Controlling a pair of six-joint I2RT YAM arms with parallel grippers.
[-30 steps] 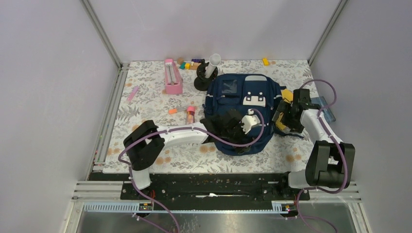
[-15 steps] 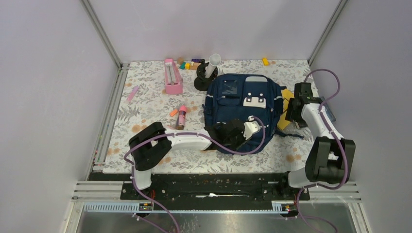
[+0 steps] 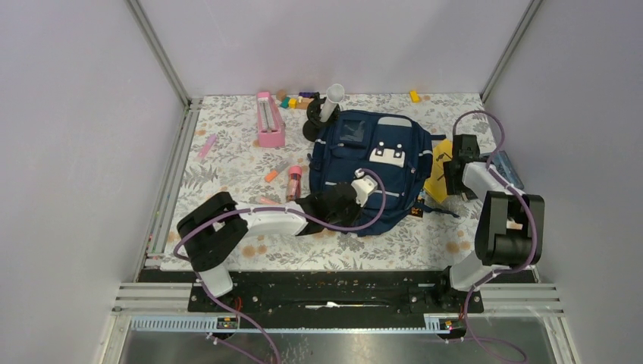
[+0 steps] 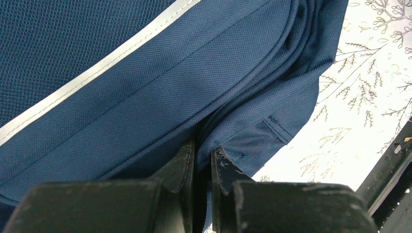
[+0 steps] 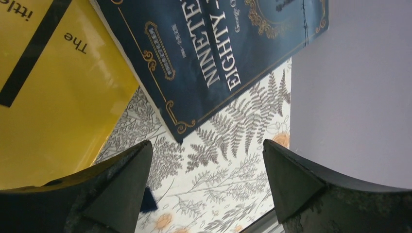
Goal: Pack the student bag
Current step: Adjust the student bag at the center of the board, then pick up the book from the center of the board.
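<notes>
- Navy student bag (image 3: 371, 163): flat on desk (image 3: 227, 163), centre.
- Left end effector (image 4: 203, 150): pinched tight on fabric at the bag's near edge.
- Right end effector (image 5: 205, 148): spread wide, empty, over yellow book (image 5: 53, 97) and blue book (image 5: 218, 53).

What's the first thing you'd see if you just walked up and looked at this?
The big navy backpack lying in the middle of the flowery table grabs the eye first, with the left gripper pinching a fold of its fabric at the near edge. Next comes the bright yellow book beside a dark blue book at the right, just by the open right gripper.
</notes>
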